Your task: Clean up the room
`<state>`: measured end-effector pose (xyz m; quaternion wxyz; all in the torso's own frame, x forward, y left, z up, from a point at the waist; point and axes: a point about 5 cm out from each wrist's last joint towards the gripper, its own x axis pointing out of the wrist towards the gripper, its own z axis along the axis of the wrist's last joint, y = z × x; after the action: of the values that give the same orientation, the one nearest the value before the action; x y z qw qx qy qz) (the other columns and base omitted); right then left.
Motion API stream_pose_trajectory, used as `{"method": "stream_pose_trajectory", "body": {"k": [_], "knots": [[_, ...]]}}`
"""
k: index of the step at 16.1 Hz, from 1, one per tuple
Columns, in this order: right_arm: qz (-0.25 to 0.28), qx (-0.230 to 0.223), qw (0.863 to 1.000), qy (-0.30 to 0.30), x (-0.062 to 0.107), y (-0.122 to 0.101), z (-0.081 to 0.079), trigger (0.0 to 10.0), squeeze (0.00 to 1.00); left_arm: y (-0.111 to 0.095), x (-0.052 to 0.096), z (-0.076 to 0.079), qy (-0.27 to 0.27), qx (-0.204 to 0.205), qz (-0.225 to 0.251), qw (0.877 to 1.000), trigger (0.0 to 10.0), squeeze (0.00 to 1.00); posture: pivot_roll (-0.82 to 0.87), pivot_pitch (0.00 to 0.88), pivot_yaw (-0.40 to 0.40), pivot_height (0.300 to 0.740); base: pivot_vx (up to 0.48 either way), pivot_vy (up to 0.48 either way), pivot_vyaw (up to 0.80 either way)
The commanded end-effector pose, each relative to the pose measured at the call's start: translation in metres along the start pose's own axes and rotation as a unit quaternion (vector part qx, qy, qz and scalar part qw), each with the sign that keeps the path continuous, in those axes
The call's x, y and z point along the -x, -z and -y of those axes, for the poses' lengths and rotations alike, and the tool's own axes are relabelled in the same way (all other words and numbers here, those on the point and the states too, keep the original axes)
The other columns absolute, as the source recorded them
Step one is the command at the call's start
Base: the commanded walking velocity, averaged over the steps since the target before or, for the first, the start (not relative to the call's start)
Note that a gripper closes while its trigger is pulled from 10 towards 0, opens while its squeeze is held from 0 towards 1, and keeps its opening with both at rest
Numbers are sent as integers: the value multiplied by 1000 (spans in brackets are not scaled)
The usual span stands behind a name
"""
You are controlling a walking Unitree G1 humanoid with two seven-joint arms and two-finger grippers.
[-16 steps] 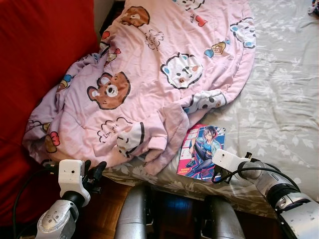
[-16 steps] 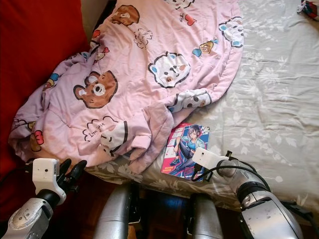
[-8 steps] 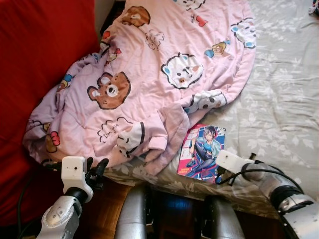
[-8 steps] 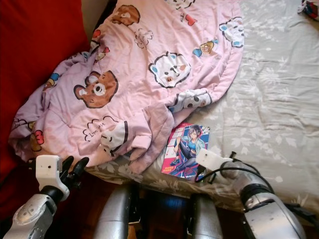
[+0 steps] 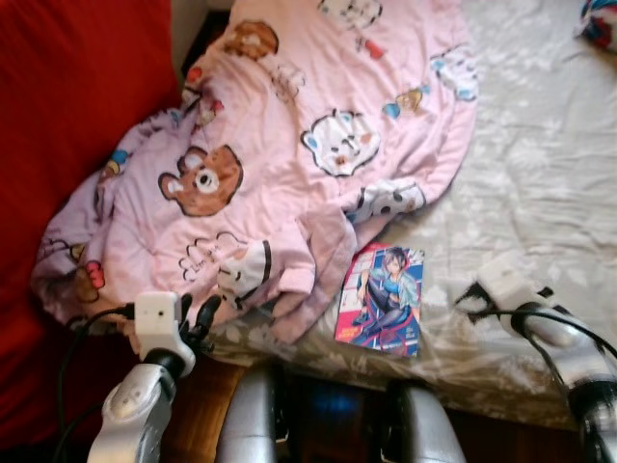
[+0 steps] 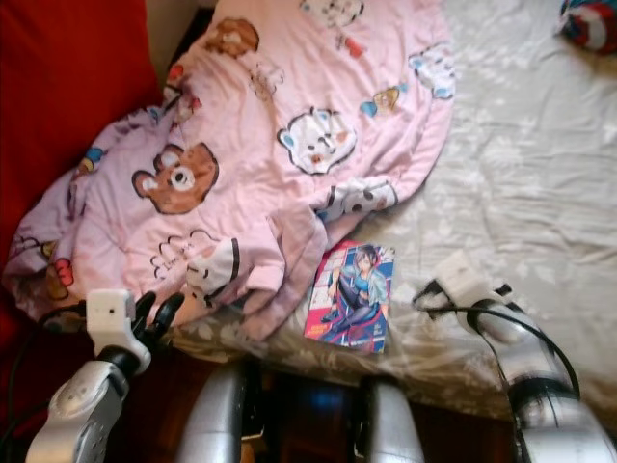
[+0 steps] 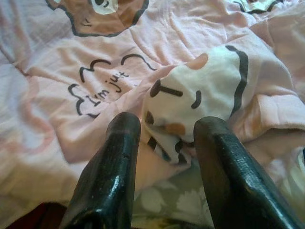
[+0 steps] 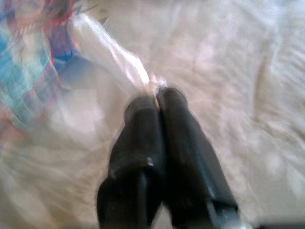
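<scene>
A glossy comic book (image 5: 381,300) lies at the grey floral bedsheet's (image 5: 540,183) front edge beside the pink cartoon-print blanket (image 5: 289,164). The left gripper (image 7: 164,143) gapes empty; the right gripper (image 8: 157,101) looks closed, apparently pinching clear plastic wrap (image 8: 112,57).

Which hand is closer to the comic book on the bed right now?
Right. The right hand sits on the grey sheet just beside the comic book. The left hand is farther off, at the pink blanket's near edge.

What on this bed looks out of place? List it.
The pink cartoon-print quilt lies crumpled in a heap across the grey leaf-patterned sheet, one edge spilling over the bed's side. A glossy comic book lies loose beside it at the bed's near edge, and a small colourful item sits at the far corner.
</scene>
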<state>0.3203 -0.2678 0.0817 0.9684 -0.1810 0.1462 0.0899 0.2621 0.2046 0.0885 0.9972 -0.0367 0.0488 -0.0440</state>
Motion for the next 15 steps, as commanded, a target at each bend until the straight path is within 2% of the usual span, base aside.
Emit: {"method": "stream_pose_trajectory", "body": {"k": [1,2,3,4,5,6,7,9,10,12,14,15], "knots": [[64,-78,995,7,10,-4,-12,0,0,9,-1,-1,-8,-3,-12,1000,10000,0,36,212,30,637,0,0,0],[86,-107,990,15,14,-5,-19,0,0,9,-3,1,-8,0,-9,1000,10000,0,33,209,29,637,0,0,0],[117,-165,979,35,19,-7,-32,0,0,10,-7,4,-6,3,-6,1000,10000,0,22,193,23,637,0,0,0],[132,-202,969,46,23,-7,-42,10000,0,11,-10,6,-5,4,-5,1000,10000,0,18,184,20,637,0,0,0],[131,-245,959,61,24,0,-62,10000,0,12,-13,7,-5,7,-1,1000,10000,0,13,168,18,637,0,0,0],[127,-258,955,68,24,2,-75,10000,0,12,-16,7,-6,8,2,1000,10000,0,12,161,18,637,0,0,0],[138,-288,943,93,23,-4,-79,10000,0,12,-19,7,-5,9,6,1000,10000,0,6,148,16,637,0,0,0],[153,-296,935,119,21,-12,-75,10000,0,11,-23,6,-4,7,10,1000,10000,0,6,137,16,647,0,0,0],[151,-273,942,121,17,-16,-74,10000,0,10,-27,3,-6,4,14,1000,10000,0,3,121,16,662,0,0,0],[133,-283,942,124,14,-9,-74,10000,0,10,-30,1,-7,2,14,1000,10000,0,3,104,16,682,0,0,0],[80,-248,958,120,15,15,-81,10000,0,13,-32,-2,-10,0,10,1000,10000,0,5,87,18,712,0,0,0],[53,-243,961,121,19,31,-86,10000,0,16,-32,-3,-12,-1,7,1000,10000,0,4,82,20,727,0,0,0]]}}
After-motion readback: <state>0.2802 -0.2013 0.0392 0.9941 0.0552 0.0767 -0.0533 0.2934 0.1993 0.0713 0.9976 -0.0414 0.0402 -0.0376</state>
